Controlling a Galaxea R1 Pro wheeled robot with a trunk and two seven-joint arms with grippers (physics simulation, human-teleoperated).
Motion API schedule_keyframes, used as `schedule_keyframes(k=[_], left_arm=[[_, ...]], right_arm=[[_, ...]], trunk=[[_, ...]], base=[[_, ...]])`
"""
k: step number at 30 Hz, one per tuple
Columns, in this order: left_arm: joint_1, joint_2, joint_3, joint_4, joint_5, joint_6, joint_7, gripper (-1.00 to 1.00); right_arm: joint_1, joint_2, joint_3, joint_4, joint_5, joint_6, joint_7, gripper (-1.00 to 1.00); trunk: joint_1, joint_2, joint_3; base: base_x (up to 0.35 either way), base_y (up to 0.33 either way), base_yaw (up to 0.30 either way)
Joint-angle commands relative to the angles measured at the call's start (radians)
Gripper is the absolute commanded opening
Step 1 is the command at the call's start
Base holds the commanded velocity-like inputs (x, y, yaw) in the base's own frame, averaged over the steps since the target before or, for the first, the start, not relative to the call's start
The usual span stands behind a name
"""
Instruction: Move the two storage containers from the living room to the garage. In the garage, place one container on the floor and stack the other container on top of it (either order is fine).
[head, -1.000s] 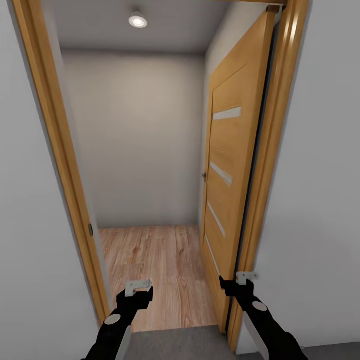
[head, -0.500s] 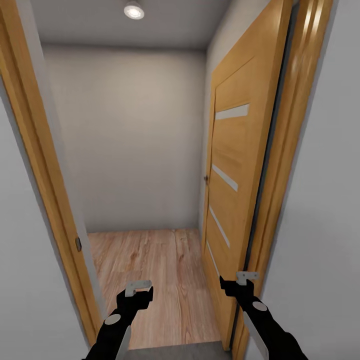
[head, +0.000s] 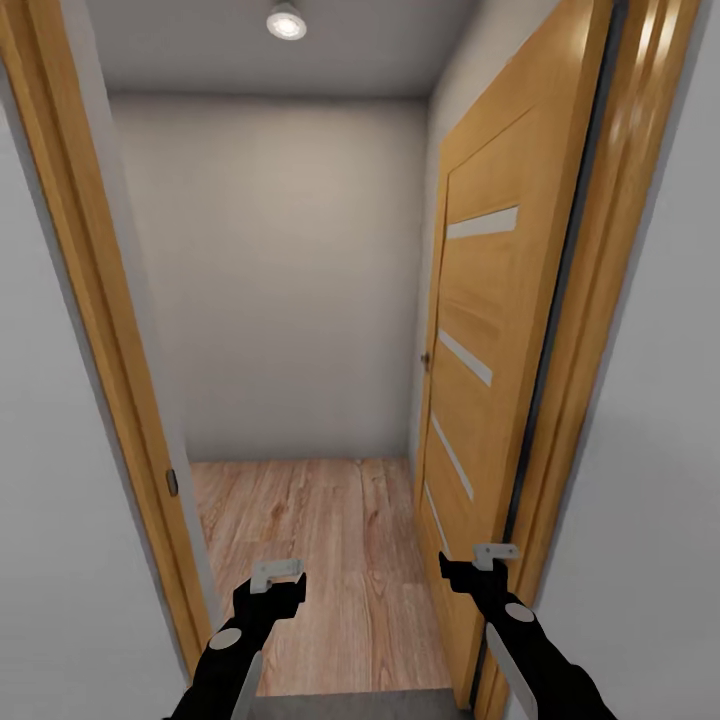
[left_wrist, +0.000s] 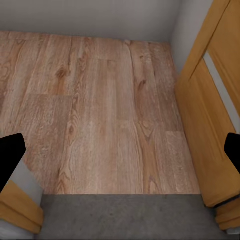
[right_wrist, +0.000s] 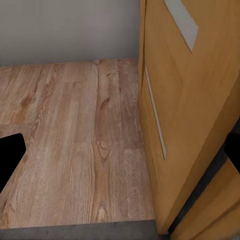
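The two storage containers are out of view. I stand at a doorway, with both arms held low in front of me. My left gripper (head: 274, 584) is open and empty over the threshold, its dark fingers (left_wrist: 10, 156) spread wide in the left wrist view. My right gripper (head: 476, 566) is open and empty too, close to the lower edge of the open wooden door (head: 480, 400). A strip of dark grey concrete floor (head: 350, 704) lies under the grippers, and light wood-plank flooring (head: 320, 530) begins just past it.
The wooden door frame (head: 120, 380) stands close on the left and the frame's right post (head: 590, 380) on the right. The door, with pale glass slits, is swung inward along the right wall. A plain white wall (head: 270, 280) closes the small room ahead, under a ceiling light (head: 286, 22).
The whole view has moved nearer to the doorway and shifted a little sideways, so the frame and door look larger. Both arms keep the same pose and both grippers stay open.
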Motion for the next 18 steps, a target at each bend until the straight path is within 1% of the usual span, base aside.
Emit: schedule_keyframes(k=[1, 11, 14, 18], left_arm=[[0.0, 0.0, -0.001, -0.001, -0.003, 0.005, 0.005, 1.0], [0.0, 0.0, -0.002, -0.001, -0.003, 0.006, 0.005, 1.0], [0.0, 0.0, -0.002, -0.001, -0.003, 0.007, 0.006, 1.0], [0.0, 0.0, -0.002, -0.001, -0.003, 0.007, 0.006, 1.0]], right_arm=[[0.0, -0.002, 0.006, -0.002, -0.01, 0.004, -0.007, 1.0], [0.0, -0.002, 0.006, -0.002, -0.01, 0.004, -0.007, 1.0], [0.0, -0.002, 0.006, -0.002, -0.01, 0.004, -0.007, 1.0], [0.0, -0.002, 0.006, -0.002, -0.01, 0.004, -0.007, 1.0]], trunk=[[0.0, -0.001, 0.0], [0.0, -0.001, 0.0], [0.0, -0.001, 0.0], [0.0, -0.001, 0.0]], base=[[0.0, 0.0, 0.048], [0.006, 0.0, 0.009], [0.195, 0.0, 0.0], [0.306, 0.0, 0.0]])
